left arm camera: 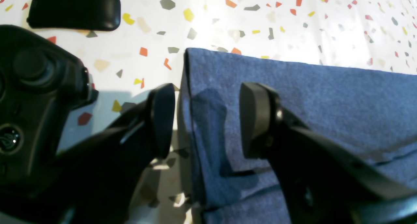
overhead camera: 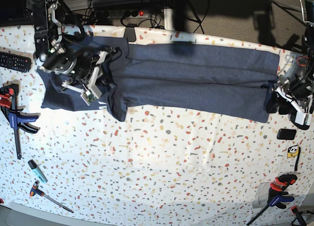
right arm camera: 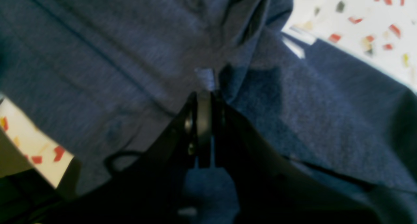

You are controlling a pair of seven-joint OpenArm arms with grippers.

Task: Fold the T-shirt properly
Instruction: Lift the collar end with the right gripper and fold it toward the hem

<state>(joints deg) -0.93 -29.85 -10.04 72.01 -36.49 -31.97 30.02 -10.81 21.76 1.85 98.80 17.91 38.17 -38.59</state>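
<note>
T-shirt [overhead camera: 196,84] is lying along the bench [overhead camera: 167,172]; right gripper [right arm camera: 204,87] is pinching its fabric, left gripper [left arm camera: 207,119] is straddling its edge, jaws part open.

A white terrazzo-patterned table [overhead camera: 162,167] is filling most of the base view, with bright light glaring across its surface. Beyond the table's far edge, a power strip [overhead camera: 125,12] with a glowing red switch is lying among tangled cables, and grey carpeted floor [overhead camera: 230,20] is showing beside them.
</note>
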